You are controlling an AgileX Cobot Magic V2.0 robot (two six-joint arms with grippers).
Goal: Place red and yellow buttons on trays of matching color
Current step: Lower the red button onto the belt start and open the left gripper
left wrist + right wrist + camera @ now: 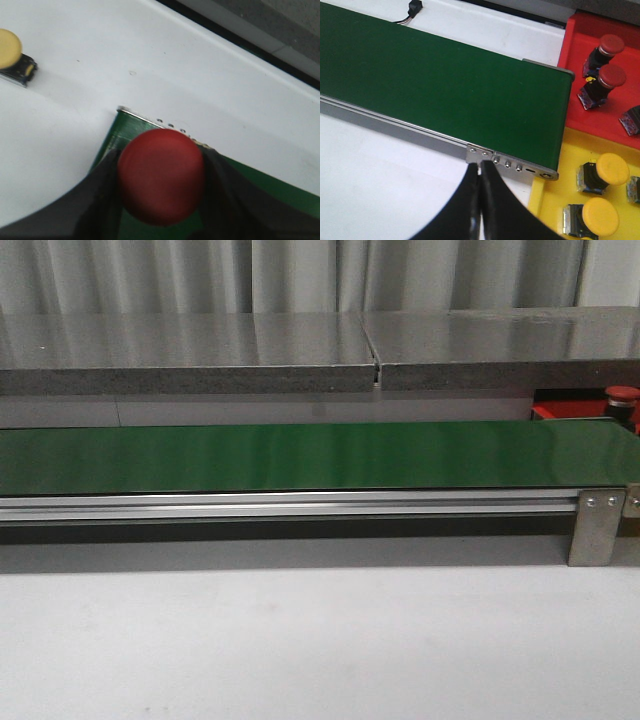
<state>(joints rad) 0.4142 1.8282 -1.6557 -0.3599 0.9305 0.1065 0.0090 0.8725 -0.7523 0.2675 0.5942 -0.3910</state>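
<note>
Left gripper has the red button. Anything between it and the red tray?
No obstacle visible. The left gripper holds the red button over one end of the green belt; the red tray sits at the other end. The belt's top is bare.

A long green conveyor belt (300, 458) ran across the white table (300, 650), carried on an aluminium side rail (290, 505) with a bolted metal bracket (597, 525) near its right end. Behind it stood a grey shelf (190, 352) before pale curtains (300, 275). A small black connector (414, 7) with wires lay on the table beyond the belt.
</note>
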